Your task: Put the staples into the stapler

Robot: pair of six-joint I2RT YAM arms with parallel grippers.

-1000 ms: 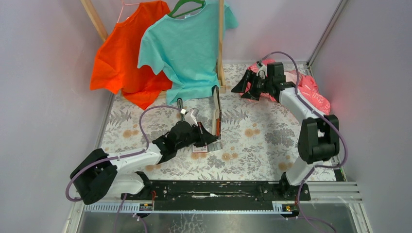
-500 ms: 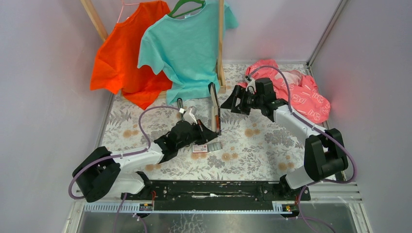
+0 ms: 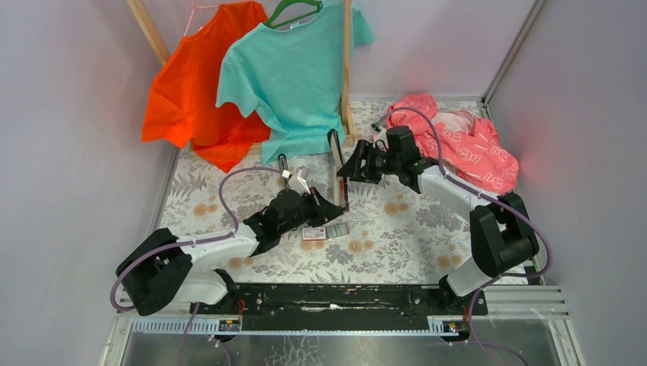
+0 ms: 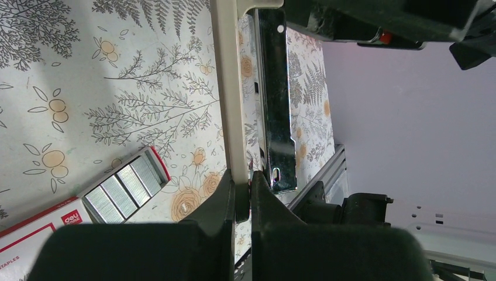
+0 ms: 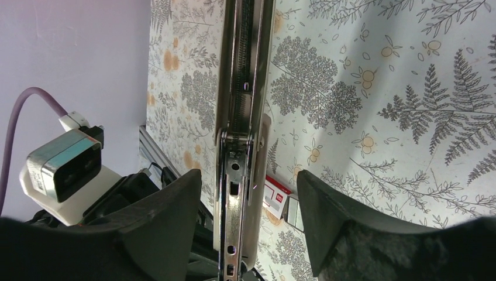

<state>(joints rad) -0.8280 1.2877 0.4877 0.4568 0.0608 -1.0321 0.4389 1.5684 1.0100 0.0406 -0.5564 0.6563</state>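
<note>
Legible only in the left wrist view, down and to the left of the left pincer [image 4: 243,188]: "deli" in white on a red patch, and below it "STAPLES" in red, clipped by the frame edge. Both printed on the small flat red-and-white cardboard box of staples [image 4: 41,225]. Open at one end, with four grey metallic staple strips [image 4: 126,187] side by side inside. Lying flat on the white tablecloth with grey ferns and orange flowers [image 4: 117,88], just beside the left pincer and apart from it.

Stretched low from the near-left base, forearm slanting up and to the right. Left pincer clamped tight on the cream bar of the cream-and-black stapler [image 4: 225,88], hinged wide open and standing nearly upright above the fingers.

Folded at a raised elbow on the right, forearm reaching back toward the left. Right pincer [image 5: 248,175] spread, one black finger on each side of the stapler's shiny metal magazine, a gap on both sides, gripping nothing.

From overhead, hard to separate the stapler's two halves behind the black fingers. In the right wrist view, lower end of the magazine cut off by the frame; only a red-and-white corner of the box showing past it. White print on the crumpled pink cloth [image 3: 469,149] beyond the right pincer too small to read.
</note>
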